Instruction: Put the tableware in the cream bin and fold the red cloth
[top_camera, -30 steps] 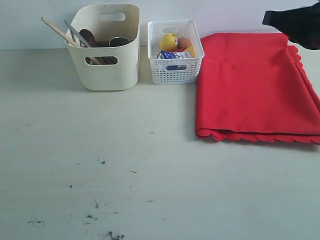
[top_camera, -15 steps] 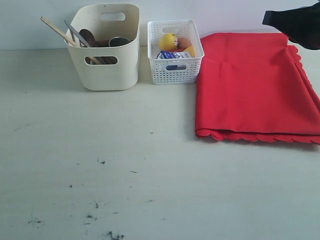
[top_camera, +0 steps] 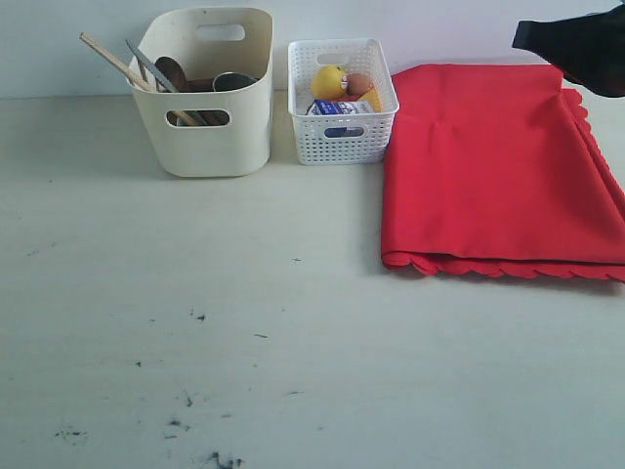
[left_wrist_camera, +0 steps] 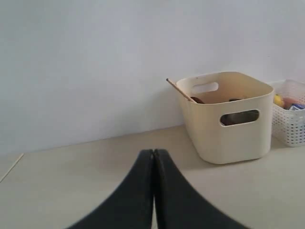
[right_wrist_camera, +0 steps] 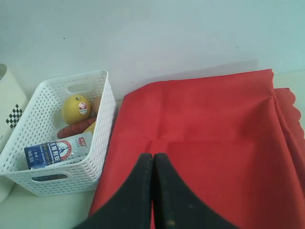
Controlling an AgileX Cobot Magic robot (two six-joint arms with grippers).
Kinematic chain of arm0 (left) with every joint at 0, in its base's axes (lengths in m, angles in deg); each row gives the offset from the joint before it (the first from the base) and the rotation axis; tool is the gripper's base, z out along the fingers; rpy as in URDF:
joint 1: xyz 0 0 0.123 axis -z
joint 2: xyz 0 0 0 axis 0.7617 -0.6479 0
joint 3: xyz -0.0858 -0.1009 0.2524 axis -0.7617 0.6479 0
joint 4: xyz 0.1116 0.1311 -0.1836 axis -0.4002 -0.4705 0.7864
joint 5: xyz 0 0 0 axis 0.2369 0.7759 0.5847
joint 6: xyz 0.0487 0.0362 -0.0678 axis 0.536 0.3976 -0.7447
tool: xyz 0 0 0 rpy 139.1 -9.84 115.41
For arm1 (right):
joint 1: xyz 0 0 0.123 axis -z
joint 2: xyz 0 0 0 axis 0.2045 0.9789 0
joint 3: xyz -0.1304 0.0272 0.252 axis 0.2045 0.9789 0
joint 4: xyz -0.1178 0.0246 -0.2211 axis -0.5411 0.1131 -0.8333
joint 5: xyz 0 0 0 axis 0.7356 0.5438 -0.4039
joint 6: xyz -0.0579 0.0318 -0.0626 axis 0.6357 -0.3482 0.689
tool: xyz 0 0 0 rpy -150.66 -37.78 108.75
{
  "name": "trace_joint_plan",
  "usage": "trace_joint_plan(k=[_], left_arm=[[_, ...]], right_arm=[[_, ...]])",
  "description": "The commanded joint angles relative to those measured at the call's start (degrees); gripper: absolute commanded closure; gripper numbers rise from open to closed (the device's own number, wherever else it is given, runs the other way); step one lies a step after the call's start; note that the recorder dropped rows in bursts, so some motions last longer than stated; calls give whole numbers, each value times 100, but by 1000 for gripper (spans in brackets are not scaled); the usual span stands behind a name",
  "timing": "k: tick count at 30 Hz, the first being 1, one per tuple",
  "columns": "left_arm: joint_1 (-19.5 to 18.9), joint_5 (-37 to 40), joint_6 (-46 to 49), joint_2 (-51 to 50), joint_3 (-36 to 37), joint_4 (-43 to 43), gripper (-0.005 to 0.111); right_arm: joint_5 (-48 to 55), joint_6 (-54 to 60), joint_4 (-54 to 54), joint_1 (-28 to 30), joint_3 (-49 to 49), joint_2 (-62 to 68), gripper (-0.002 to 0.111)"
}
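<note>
The left end effector (left_wrist_camera: 153, 153), clenched and empty, is held above the surface (left_wrist_camera: 71, 171); the cream bin (left_wrist_camera: 224, 124), in which chopsticks (left_wrist_camera: 178, 89) are stood, is seen ahead, well apart. The right end effector (right_wrist_camera: 152, 157), likewise clenched, is poised over the folded red cloth (right_wrist_camera: 205, 129).

You are looking at a pale, off-white bench (top_camera: 322, 332) that runs back to a plain white wall (top_camera: 449, 24). Small dark scuffs (top_camera: 198, 317) speckle the bench's near left part in the exterior view. The light is soft and even, with only faint shadows.
</note>
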Motion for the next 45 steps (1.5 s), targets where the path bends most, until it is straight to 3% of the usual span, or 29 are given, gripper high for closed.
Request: trace_joint_plan(k=[1,9,18,45], left_arm=[[-415,45,117,31,17,317,104],[-449,458,117,31,17,340,104],[-449,496,-635,31,17,234,104],[-449,496,-638,31,17,234,104]], right_arm=[[-91,-29,5,-15,38,-52,108],[-91,-29,5,-15,38,-52,108],[-91,-29,5,-15,38,-52,108],[-91,-29,5,-15,38,-52,108]])
